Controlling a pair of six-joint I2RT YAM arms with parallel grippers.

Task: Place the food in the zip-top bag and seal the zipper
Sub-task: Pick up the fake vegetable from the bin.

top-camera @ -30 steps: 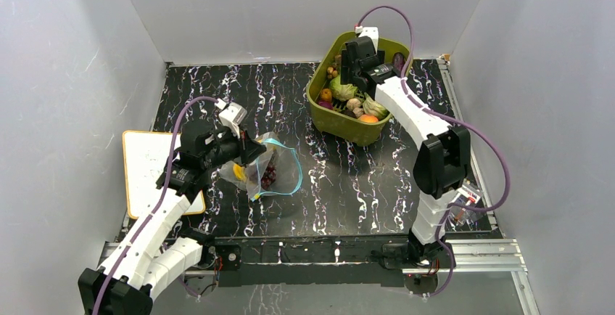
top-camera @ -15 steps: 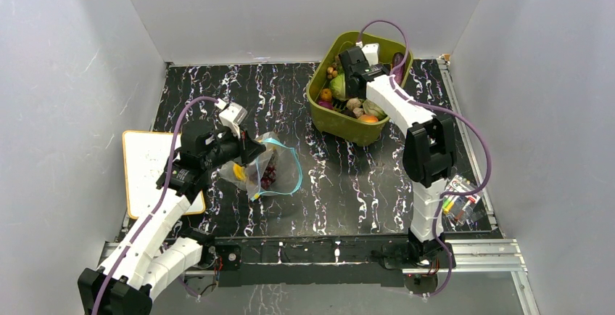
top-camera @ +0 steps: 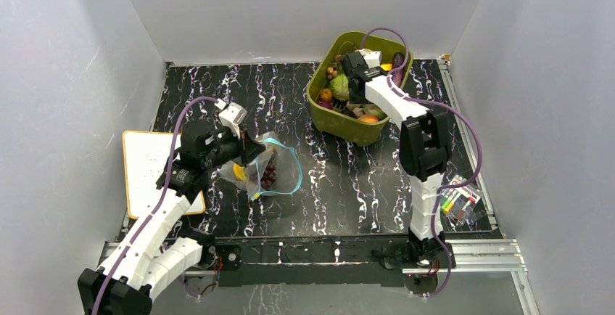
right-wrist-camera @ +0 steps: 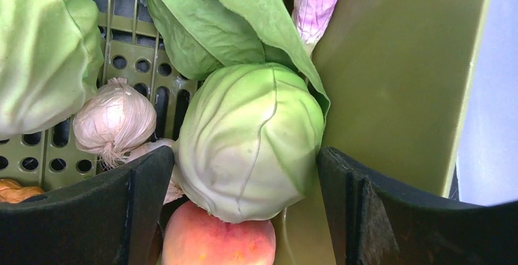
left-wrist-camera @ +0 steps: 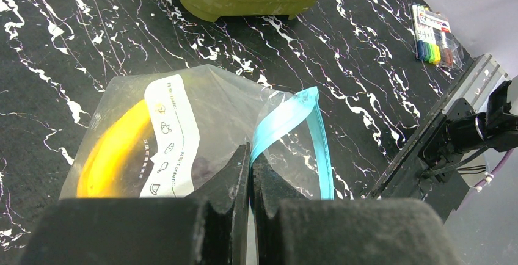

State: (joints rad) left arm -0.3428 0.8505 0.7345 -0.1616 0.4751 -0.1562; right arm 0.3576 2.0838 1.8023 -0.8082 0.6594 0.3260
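Task partly done. The clear, crinkly plastic zip-top bag (left-wrist-camera: 201, 103) lies at the left of the black, white-veined bench (top-camera: 348, 184). A yellow toy banana (left-wrist-camera: 110, 158) and a dark bunch of toy grapes (top-camera: 269, 176) are seen inside it. The narrow light blue zipper strip (left-wrist-camera: 296, 115) is unsealed, its two halves bowed apart in a loop. The left claw (left-wrist-camera: 249, 176) is pressed together with the bag's rim pinched between its fingers just beside the strip, so the mouth is held up and open. Most of the food is left in the olive-green rectangular plastic tub (top-camera: 341, 125) at the far right of the bench, well apart from the bag. Noted there: a pale green toy cabbage (right-wrist-camera: 250, 134), a peach-coloured fruit (right-wrist-camera: 220, 243), a garlic bulb (right-wrist-camera: 113, 121), leafy greens (right-wrist-camera: 207, 21). The right claw (right-wrist-camera: 241, 164) sits inside the tub, spread wide, one finger on either side of the cabbage; no grip is closed yet. Judged remaining: cabbage to be taken and carried over, further pieces after it, then the zipper pressed shut along its length.
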